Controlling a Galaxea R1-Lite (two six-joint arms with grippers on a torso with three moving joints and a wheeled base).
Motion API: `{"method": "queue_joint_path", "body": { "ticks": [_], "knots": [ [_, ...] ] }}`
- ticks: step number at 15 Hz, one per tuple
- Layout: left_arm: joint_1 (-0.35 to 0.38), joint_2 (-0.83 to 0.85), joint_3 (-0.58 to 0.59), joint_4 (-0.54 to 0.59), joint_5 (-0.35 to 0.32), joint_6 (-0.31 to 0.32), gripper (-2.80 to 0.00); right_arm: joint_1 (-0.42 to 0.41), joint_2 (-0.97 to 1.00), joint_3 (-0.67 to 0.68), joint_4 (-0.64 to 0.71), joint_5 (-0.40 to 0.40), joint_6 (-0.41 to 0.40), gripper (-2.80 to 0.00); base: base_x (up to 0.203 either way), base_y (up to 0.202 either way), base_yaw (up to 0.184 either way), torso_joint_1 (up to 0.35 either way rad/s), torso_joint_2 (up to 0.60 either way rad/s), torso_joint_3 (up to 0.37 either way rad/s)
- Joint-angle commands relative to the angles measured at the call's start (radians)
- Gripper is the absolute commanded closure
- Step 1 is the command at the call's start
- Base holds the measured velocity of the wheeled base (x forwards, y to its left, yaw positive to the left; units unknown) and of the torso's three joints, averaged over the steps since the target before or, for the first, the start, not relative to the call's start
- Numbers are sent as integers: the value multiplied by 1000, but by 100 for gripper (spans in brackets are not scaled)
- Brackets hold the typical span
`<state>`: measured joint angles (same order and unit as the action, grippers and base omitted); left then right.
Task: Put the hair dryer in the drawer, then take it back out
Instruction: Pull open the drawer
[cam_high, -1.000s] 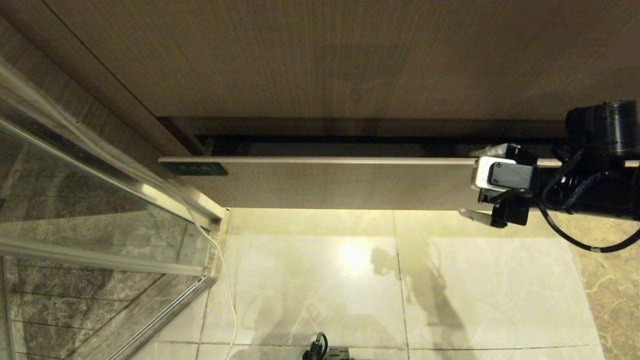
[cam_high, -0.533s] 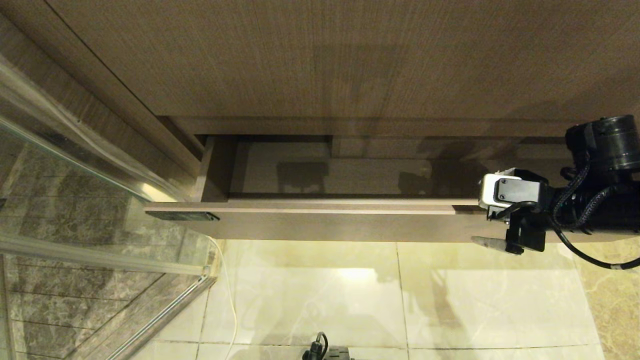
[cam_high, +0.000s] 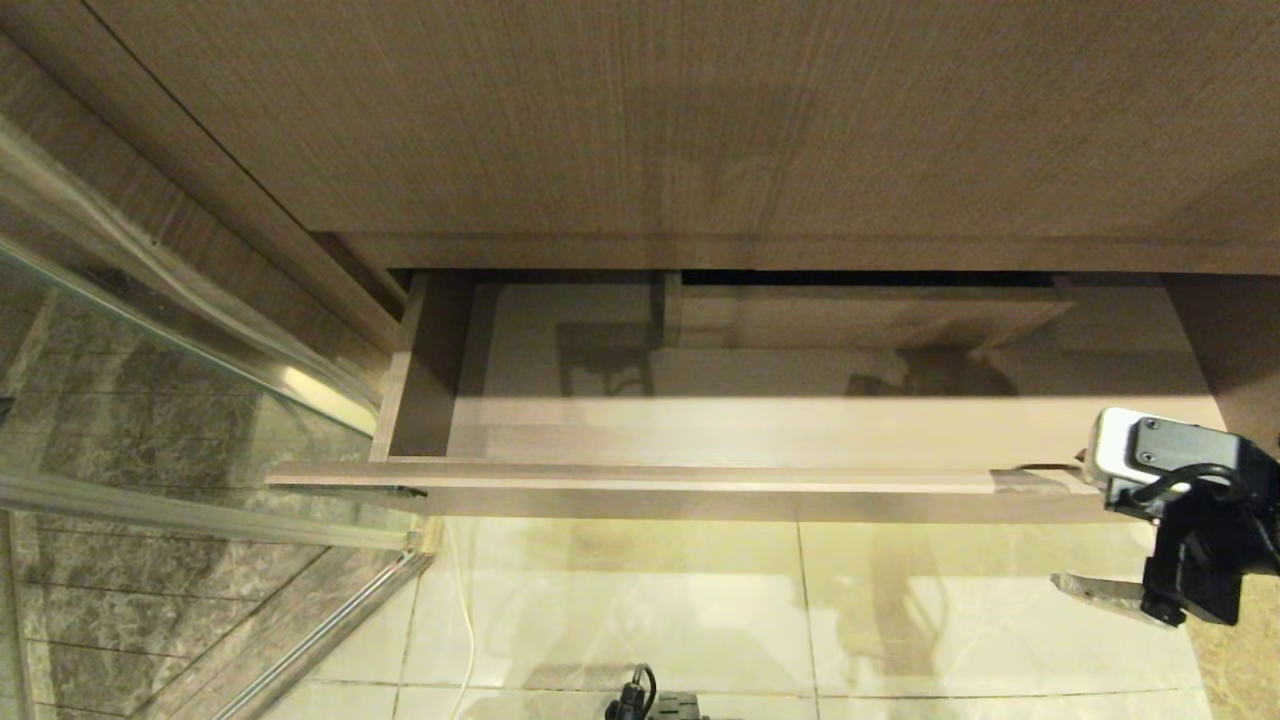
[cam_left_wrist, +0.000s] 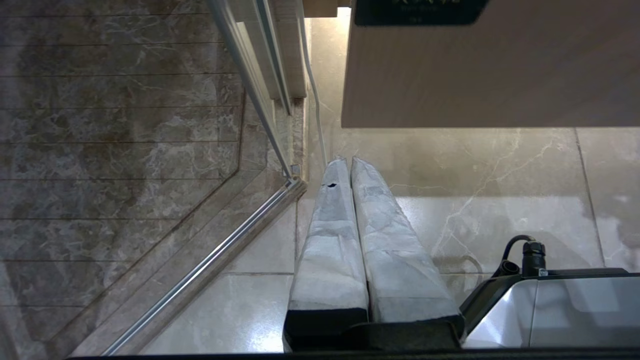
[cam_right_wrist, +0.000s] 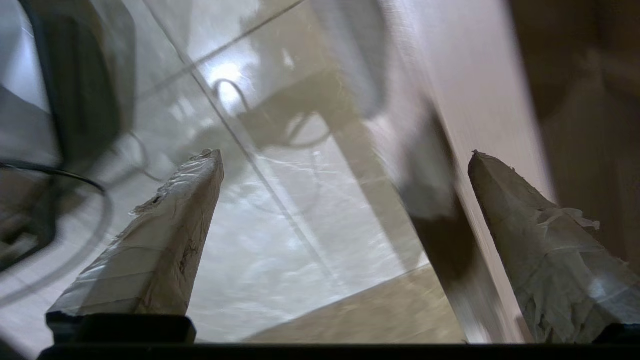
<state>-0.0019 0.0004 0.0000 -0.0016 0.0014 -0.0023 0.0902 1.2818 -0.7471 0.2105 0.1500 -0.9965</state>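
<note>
Currently drawer (cam_high: 700, 440) pulled out; dark label (cam_left_wrist: 420, 7) on its front, text unreadable. Right gripper (cam_high: 1065, 530) spread wide, straddling the front; left gripper (cam_left_wrist: 347, 165) pressed closed.

drawer (cam_high: 700, 480) pulled out below the counter (cam_high: 650, 120), shower glass (cam_high: 150, 420) at its left end, floor (cam_high: 700, 610) beneath

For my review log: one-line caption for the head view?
Wood-grain drawer pulled open and empty-looking, right gripper open at its front's right end, above the tiled floor.
</note>
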Motion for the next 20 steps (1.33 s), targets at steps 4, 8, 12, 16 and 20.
{"method": "queue_joint_path", "body": {
  "ticks": [4,8,12,16,20],
  "knots": [
    [-1,0,2,0,0,-1,0,-40,-269,26,68,5,89,-280,0,0,0,0,0,0],
    [-1,0,2,0,0,-1,0,-50,-417,15,185,35,89,0,0,0,0,0,0,0],
    [-1,0,0,0,0,-1,0,-76,-480,-9,203,37,203,0,0,0,0,0,0,0],
    [-1,0,1,0,0,0,0,-87,-548,-19,171,32,565,0,0,0,0,0,0,0],
    [-1,0,0,0,0,-1,0,-105,-637,60,111,-1,618,0,0,0,0,0,0,0]
  ]
}}
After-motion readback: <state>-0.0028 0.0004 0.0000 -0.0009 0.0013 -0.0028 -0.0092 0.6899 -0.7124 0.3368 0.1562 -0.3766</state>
